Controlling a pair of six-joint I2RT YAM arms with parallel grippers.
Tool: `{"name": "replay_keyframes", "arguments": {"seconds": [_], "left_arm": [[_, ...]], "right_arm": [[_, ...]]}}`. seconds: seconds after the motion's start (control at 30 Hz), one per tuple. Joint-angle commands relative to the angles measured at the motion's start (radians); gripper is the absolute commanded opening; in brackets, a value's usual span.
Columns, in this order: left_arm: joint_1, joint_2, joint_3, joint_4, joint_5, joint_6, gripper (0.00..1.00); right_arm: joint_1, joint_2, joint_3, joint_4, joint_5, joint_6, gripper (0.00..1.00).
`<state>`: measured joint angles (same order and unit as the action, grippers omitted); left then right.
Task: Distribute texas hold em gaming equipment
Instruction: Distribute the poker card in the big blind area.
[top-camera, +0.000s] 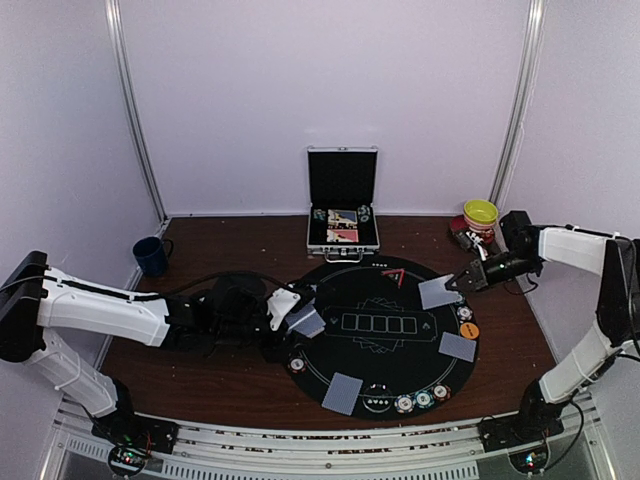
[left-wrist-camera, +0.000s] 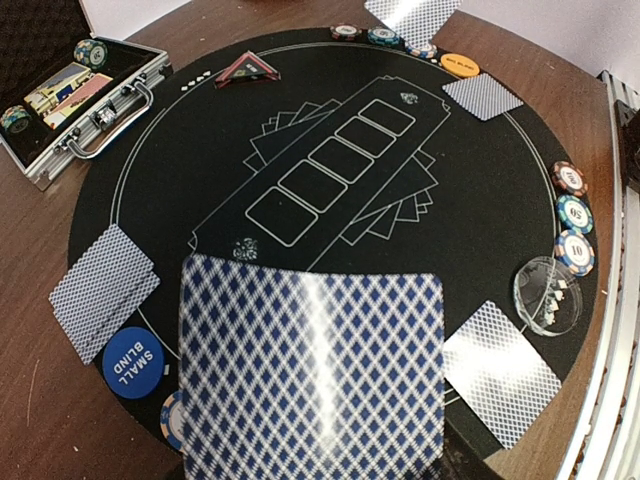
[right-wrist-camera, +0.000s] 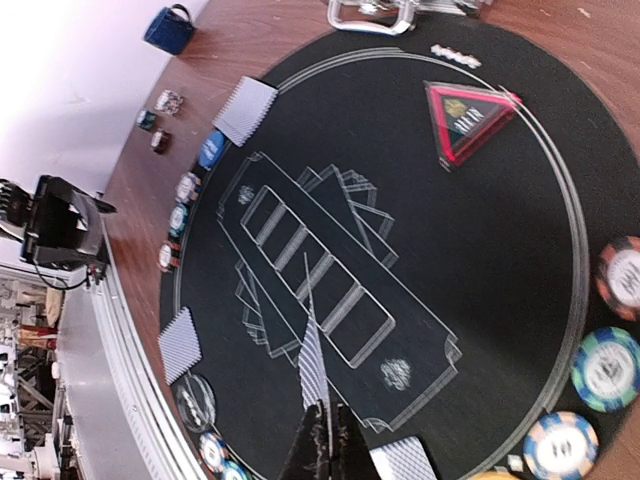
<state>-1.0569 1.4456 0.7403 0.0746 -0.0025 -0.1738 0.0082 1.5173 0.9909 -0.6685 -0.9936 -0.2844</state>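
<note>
From above, the left hand (top-camera: 298, 318) was pinched on a card (top-camera: 308, 322) at the mat's (top-camera: 400, 365) left edge — the right hand (top-camera: 468, 283) shut on another card (top-camera: 438, 292) over its right rim. The left wrist's view had its card (left-wrist-camera: 310, 365) filling the foreground above the mat. The right wrist's showed closed fingers (right-wrist-camera: 340, 450) holding theirs edge-on — chips (right-wrist-camera: 605, 370) lay at the mat's edge.

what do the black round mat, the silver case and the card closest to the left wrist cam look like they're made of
mat: matte black, no glare, printed white lines; probably felt or rubber-backed cloth.
case: shiny silvery frame, looks like aluminium; dark lining, possibly foam.
card: glossy, a glare streak runs down it; coated paper or plastic, can't tell.
</note>
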Motion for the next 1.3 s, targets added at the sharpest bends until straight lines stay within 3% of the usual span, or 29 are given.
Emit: {"name": "replay_keyframes", "arguments": {"seconds": [0.0, 0.37, 0.6, 1.27], "left_arm": [[-0.005, -0.03, 0.004, 0.057, -0.002, 0.0, 0.53], [-0.005, -0.025, 0.005, 0.058, -0.017, -0.002, 0.53], [-0.005, -0.01, 0.013, 0.053, -0.022, 0.002, 0.53], [-0.005, -0.011, 0.013, 0.052, -0.028, 0.003, 0.53]], "right_arm": [[-0.093, -0.02, -0.003, -0.204, 0.063, -0.263, 0.0], [-0.134, 0.104, 0.061, -0.382, 0.135, -0.494, 0.0], [-0.134, 0.182, 0.071, -0.399, 0.164, -0.518, 0.0], [-0.134, 0.14, 0.033, -0.457, 0.323, -0.585, 0.31]]}}
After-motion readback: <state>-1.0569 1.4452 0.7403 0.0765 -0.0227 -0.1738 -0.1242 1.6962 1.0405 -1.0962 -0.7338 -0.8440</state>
